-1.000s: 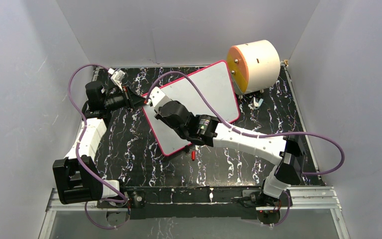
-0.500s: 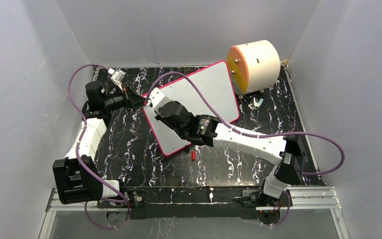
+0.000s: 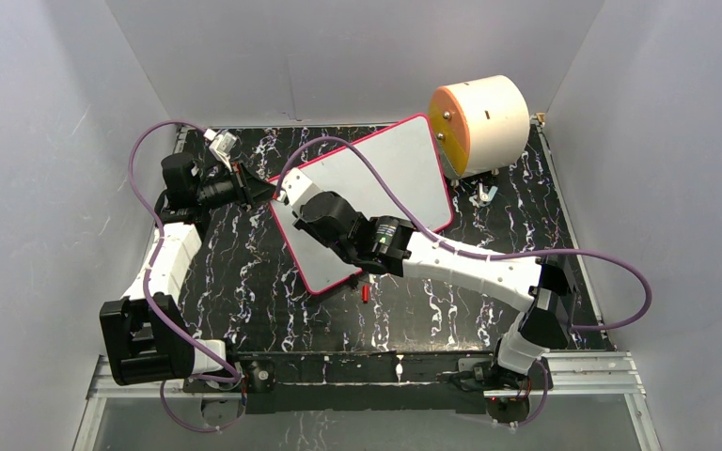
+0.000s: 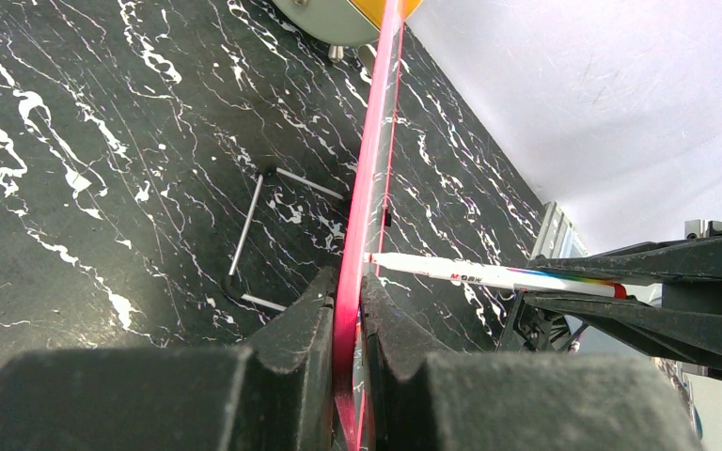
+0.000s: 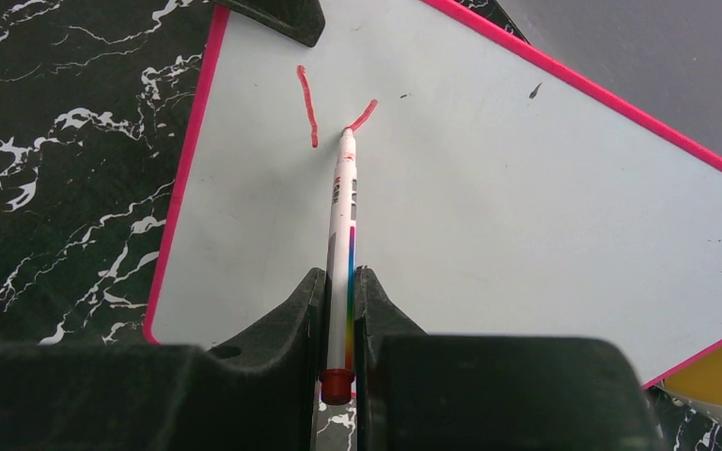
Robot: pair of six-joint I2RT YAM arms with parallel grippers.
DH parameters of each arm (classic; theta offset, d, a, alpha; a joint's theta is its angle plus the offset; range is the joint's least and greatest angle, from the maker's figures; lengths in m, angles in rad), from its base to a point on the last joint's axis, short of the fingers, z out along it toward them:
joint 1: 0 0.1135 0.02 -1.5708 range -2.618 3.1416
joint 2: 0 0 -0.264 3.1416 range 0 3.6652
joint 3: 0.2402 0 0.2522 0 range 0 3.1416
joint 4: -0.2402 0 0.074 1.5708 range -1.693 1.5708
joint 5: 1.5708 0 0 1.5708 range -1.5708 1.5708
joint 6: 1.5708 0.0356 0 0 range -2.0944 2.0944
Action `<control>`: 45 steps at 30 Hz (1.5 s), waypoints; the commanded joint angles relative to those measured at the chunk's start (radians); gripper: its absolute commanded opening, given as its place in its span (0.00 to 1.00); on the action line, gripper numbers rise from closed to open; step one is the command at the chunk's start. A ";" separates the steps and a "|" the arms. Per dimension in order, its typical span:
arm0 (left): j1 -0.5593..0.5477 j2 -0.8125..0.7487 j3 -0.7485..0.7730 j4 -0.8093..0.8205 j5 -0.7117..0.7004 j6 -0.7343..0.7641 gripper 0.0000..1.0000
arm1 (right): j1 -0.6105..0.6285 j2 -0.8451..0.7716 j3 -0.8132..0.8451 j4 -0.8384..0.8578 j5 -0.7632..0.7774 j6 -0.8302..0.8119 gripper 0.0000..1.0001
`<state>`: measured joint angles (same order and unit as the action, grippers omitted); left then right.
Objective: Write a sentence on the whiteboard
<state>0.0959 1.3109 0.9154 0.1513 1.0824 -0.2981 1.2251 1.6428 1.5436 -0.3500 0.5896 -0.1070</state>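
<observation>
- Left gripper (image 4: 348, 282): fingers clamped on the left edge of the whiteboard (image 3: 404, 169), which is propped tilted on the table (image 3: 263, 301).
- Right gripper (image 5: 340, 277): fingers closed on a marker (image 5: 343, 197), its tip touching the board.
- Sentence (image 5: 310, 108): two short red strokes by the marker tip.

marker (image 5: 342, 225) tip on whiteboard (image 5: 489, 207), cylinder (image 3: 489, 122) beside its far right corner

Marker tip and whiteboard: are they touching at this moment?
Touching. The right wrist view shows the marker tip planted on the whiteboard at the end of a red stroke; the left wrist view, edge-on, shows no gap.
</observation>
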 commanded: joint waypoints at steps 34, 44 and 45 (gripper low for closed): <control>-0.010 -0.003 0.015 -0.052 -0.046 0.031 0.00 | 0.017 0.002 0.042 0.014 -0.028 0.014 0.00; -0.010 -0.001 0.015 -0.051 -0.045 0.030 0.00 | 0.017 0.009 0.043 0.018 -0.023 0.013 0.00; -0.010 -0.001 0.016 -0.051 -0.045 0.030 0.00 | 0.017 0.011 0.045 0.013 -0.024 0.016 0.00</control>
<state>0.0952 1.3109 0.9173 0.1513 1.0836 -0.2985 1.2377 1.6432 1.5482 -0.3870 0.5537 -0.1036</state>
